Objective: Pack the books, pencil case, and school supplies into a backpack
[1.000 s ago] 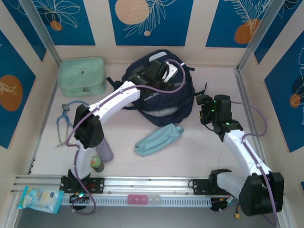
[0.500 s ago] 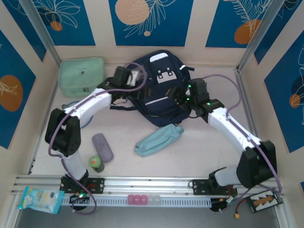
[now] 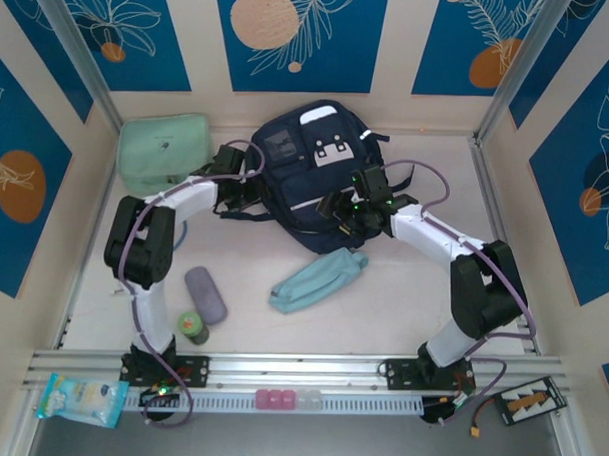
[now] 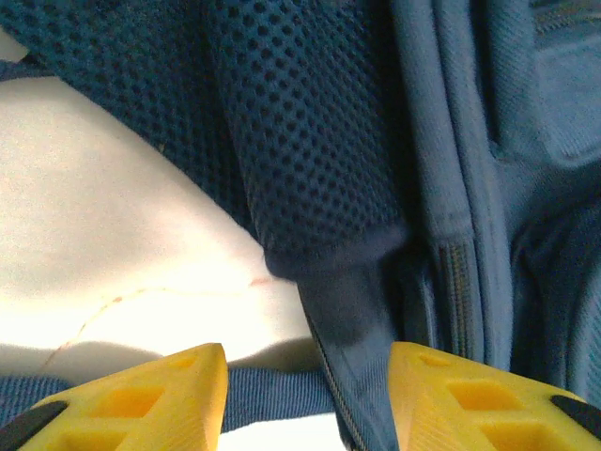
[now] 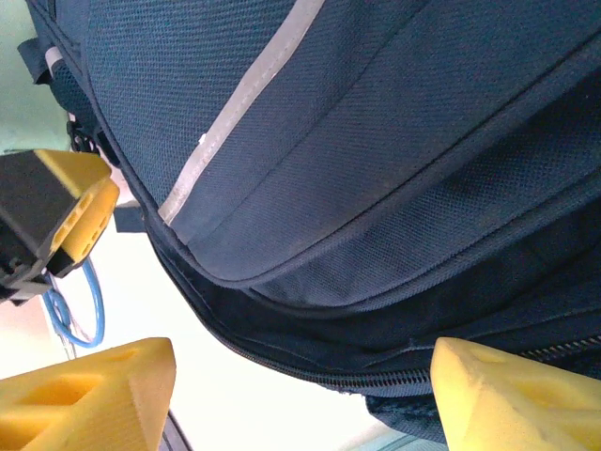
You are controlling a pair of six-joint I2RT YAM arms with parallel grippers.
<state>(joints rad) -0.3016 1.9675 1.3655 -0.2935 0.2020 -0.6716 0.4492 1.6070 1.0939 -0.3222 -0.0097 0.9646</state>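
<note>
Left jaws stand apart at the side edge of the backpack [image 3: 308,188], with its mesh strap [image 4: 310,141] just ahead and bare worktop [image 4: 113,216] beside. Right jaws gape wide astride its zipped lower edge, and the pencil case [image 3: 318,279] lies near them.

Enclosed on three sides by cream walls [image 3: 391,51] carrying blue panels [image 3: 341,49] with orange discs [image 3: 265,17] and white leaf outlines. Floored by a pale table [image 3: 402,291]. Framed by metal posts [image 3: 76,50] and a near-edge rail [image 3: 300,368]. Lit evenly.
</note>
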